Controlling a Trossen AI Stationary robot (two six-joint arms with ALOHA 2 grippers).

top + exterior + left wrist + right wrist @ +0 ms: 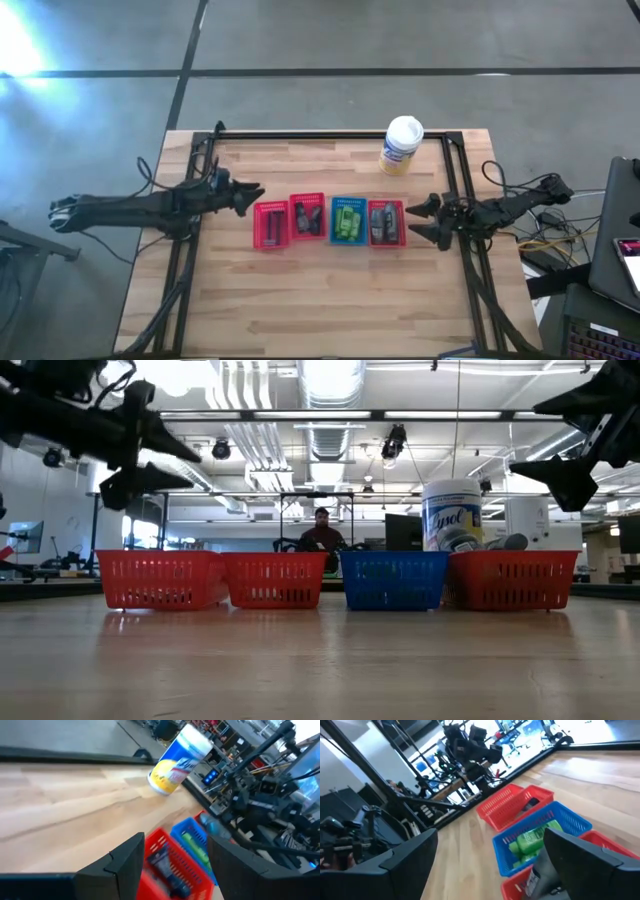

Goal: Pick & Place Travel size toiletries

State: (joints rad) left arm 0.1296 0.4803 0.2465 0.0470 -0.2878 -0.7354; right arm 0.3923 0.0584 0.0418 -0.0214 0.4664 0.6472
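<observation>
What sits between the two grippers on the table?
Between the left gripper and right gripper, the high view shows four baskets in a row: red, red, blue, red.

"Lysol" — blue script on the white tub (452, 512) — yellow-labelled.

My counter (330, 290) is pale wood planks with a black frame along its edges. On it stand four mesh baskets in a row, red (270, 225), red (307, 217), blue (347, 221), red (386, 223), and a white tub (402, 145) behind them.
</observation>
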